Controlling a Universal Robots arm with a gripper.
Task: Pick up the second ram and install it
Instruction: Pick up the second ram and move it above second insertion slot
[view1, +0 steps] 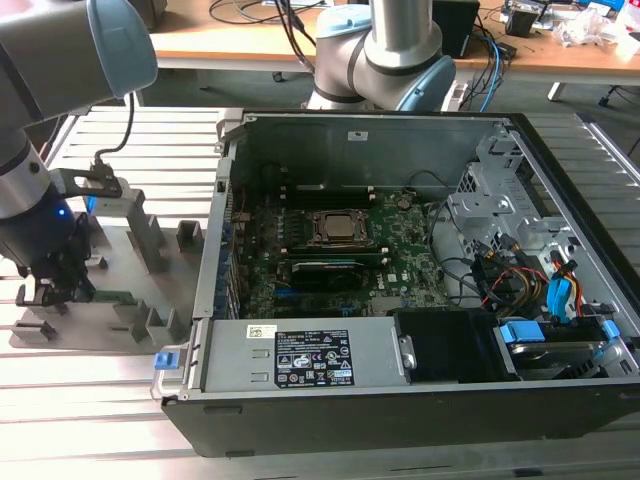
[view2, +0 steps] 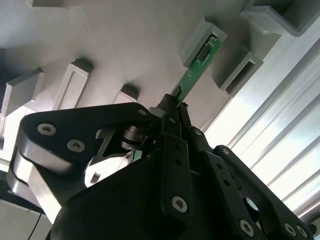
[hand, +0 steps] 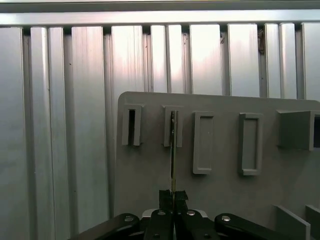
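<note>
Second ram (view2: 201, 61) sits on edge in the grey holder plate (hand: 150, 200), at the exterior view's left, well apart from the open computer case (view1: 400, 425). I read the claw (view2: 175, 104) as closed on its near end: in both wrist views the two fingers pinch the thin green board between them, with no gap I can make out. Its far end rests in the slot of a grey holder block (view2: 196, 36), which I take to be there to keep the stick upright so its narrow edge can be gripped from above. In the first wrist view the stick (hand: 173, 150) is seen edge-on as a thin line running from the claw (hand: 173, 194) into that block (hand: 167, 127). The two rectangular pockets (hand: 202, 143) beside it look empty. Inside the case, the motherboard (view1: 410, 265) lies flat with the processor socket (view1: 340, 228) near its middle.
</note>
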